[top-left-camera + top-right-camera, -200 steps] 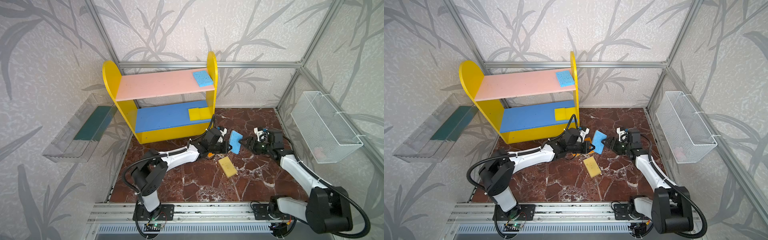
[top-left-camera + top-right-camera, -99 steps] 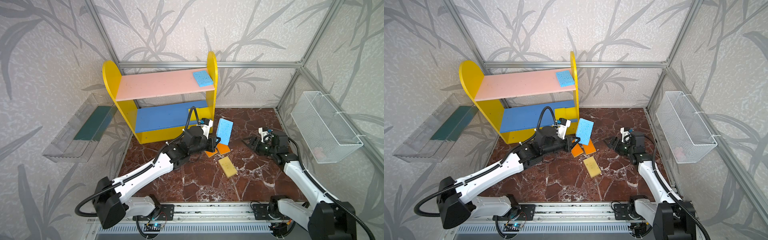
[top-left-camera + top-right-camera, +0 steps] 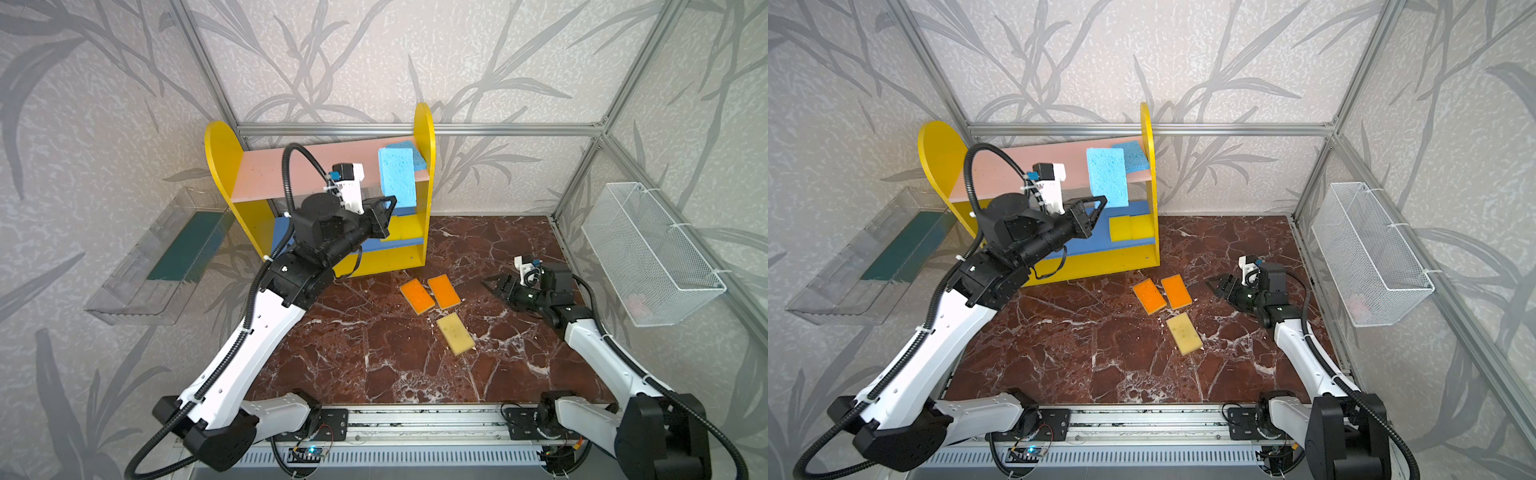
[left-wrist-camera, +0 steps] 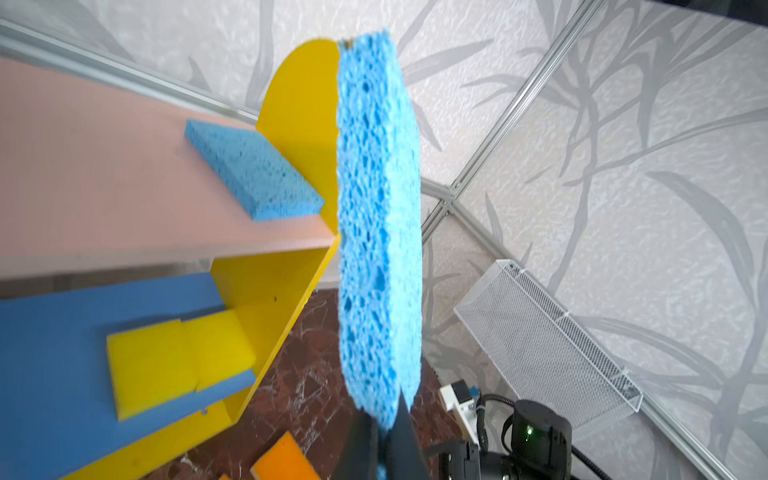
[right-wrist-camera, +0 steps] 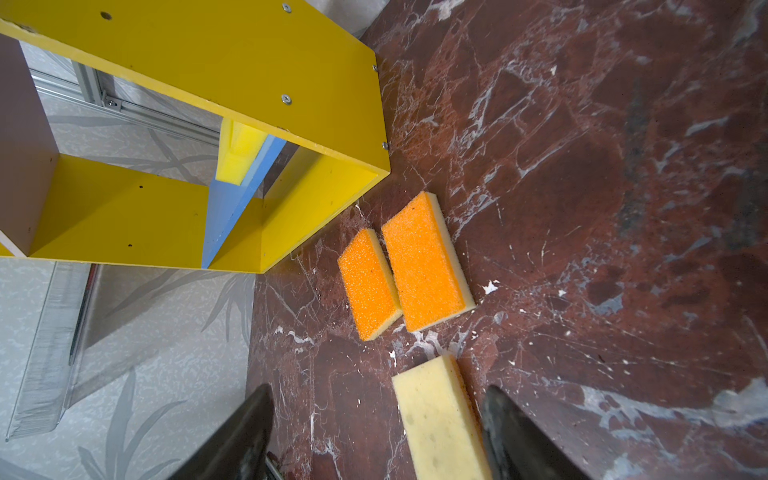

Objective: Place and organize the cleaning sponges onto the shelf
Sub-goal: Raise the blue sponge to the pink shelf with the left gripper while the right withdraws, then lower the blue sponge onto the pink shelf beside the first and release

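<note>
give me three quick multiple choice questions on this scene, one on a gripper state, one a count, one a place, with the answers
1. The left gripper is: A open and empty; B shut on a blue sponge; C shut on nothing.
2. How many sponges lie on the marble floor? A two; B three; C five.
3. The two bright yellow sponges lie: A on the blue middle board; B on the floor; C on the pink top board.

Answers:
1 B, the gripper pinches the sponge's lower edge and holds it upright.
2 B, two orange sponges and one pale yellow sponge.
3 A, they lie side by side on the blue board; the pink one bears only a second blue sponge.
</note>
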Controlling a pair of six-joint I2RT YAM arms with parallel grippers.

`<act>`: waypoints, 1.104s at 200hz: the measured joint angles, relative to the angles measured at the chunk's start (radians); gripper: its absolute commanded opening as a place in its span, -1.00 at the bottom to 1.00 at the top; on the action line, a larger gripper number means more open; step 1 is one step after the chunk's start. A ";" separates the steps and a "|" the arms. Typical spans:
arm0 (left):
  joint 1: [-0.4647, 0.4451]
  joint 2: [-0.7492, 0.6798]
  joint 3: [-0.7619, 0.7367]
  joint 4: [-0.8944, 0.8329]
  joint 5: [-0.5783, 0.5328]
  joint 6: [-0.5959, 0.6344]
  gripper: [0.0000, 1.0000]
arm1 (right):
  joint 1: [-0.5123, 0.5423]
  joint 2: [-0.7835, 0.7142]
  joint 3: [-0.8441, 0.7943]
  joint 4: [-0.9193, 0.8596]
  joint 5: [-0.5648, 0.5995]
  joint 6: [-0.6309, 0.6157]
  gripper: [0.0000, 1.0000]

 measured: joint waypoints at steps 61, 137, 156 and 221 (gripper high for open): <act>0.167 0.210 0.291 -0.104 0.090 -0.025 -1.00 | 0.000 0.023 -0.002 0.023 -0.001 0.000 0.55; 0.341 0.407 0.376 -0.111 0.259 -0.183 -1.00 | 0.000 0.035 -0.005 0.044 0.000 -0.001 0.55; 0.341 0.447 0.422 -0.131 0.282 -0.194 -1.00 | 0.000 0.042 -0.005 0.045 0.000 -0.002 0.55; 0.340 0.476 0.500 -0.170 0.302 -0.214 -1.00 | 0.000 0.055 -0.008 0.046 0.000 -0.004 0.55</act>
